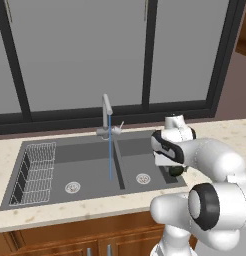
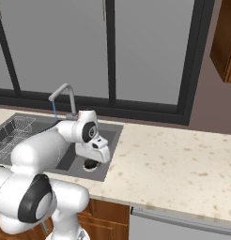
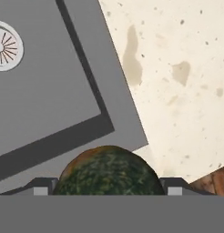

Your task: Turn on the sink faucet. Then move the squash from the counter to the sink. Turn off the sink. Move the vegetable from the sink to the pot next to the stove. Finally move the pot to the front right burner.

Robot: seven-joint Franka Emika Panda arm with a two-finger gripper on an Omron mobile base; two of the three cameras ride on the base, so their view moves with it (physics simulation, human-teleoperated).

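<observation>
**Two steps in: squash carried toward the running sink**

One step is judged done: water is seen falling in a thin blue stream from the sink faucet (image 1: 107, 116) into the sink (image 1: 90, 172). The second step, moving the squash, is judged to be in hand.

In the hand view the squash (image 3: 108, 172) is seen pinched between the jaws of the gripper (image 3: 104, 189), its mottled green dome rising between the two dark tips; a firm grasp is inferred rather than confirmed, since the contact faces are hidden. Beyond the jaws lies the sink's right front corner, with the basin floor and a silver drain (image 3: 3, 45) further ahead to one side, and the speckled counter (image 3: 186, 73) to the other.

In the base views the hand is held low over the rim at the right basin's edge.

A further carry toward the basin is called for next, then a lowering and a spreading of the jaws, so that the squash is released inside the rim, not on it.
</observation>
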